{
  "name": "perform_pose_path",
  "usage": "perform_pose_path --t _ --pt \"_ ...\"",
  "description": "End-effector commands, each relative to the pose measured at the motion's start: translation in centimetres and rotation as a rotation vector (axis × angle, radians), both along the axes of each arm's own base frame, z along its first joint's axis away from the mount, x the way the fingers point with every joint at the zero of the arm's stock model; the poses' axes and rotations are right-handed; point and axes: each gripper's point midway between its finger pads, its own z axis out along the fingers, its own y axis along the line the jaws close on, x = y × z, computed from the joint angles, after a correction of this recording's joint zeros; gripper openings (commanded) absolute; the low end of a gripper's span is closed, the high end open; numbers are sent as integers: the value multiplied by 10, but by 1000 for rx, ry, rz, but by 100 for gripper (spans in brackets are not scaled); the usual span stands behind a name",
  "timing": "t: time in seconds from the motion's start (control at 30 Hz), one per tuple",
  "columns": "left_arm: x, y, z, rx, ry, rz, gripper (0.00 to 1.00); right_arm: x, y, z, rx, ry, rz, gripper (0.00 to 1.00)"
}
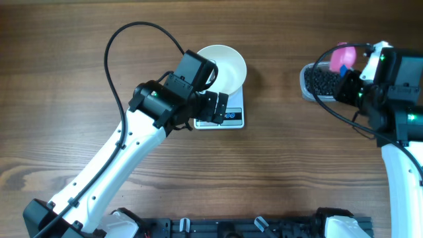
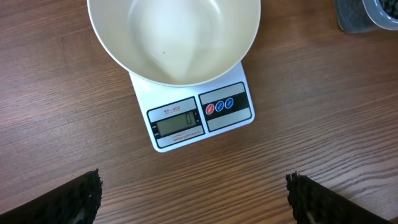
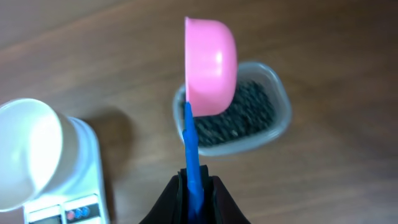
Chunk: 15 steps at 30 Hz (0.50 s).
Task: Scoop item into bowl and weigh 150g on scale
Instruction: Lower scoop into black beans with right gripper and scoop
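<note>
The white bowl (image 1: 225,66) sits empty on the white scale (image 1: 231,119) at the table's middle back. My left gripper (image 2: 193,182) hovers open just in front of the scale (image 2: 199,115), nothing between its fingers. The bowl (image 2: 174,37) fills the top of the left wrist view. At the far right, my right gripper (image 3: 196,180) is shut on the blue handle of a pink scoop (image 3: 211,65). The scoop is tipped on its side above the item (image 3: 239,115), a heap of black pellets in a clear tub (image 1: 317,82).
A black cable (image 1: 115,59) loops from the left arm over the table's left side. A dark rail (image 1: 251,228) runs along the front edge. Bare wood lies between the scale and the tub.
</note>
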Motion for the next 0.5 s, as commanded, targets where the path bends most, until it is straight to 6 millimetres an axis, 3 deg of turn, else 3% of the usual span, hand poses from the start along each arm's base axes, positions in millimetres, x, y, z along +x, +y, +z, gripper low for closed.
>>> perform_pose_path --t 0.0,0.23,0.47 --pt "2 0 11 -1 -34 -16 100 -12 -19 0 -95 40 -60 4" --pt "2 0 11 -1 -34 -16 100 -13 -24 -10 -178 97 1 4" --pt "2 0 11 -1 -34 -15 100 13 -28 -40 -234 173 77 4"
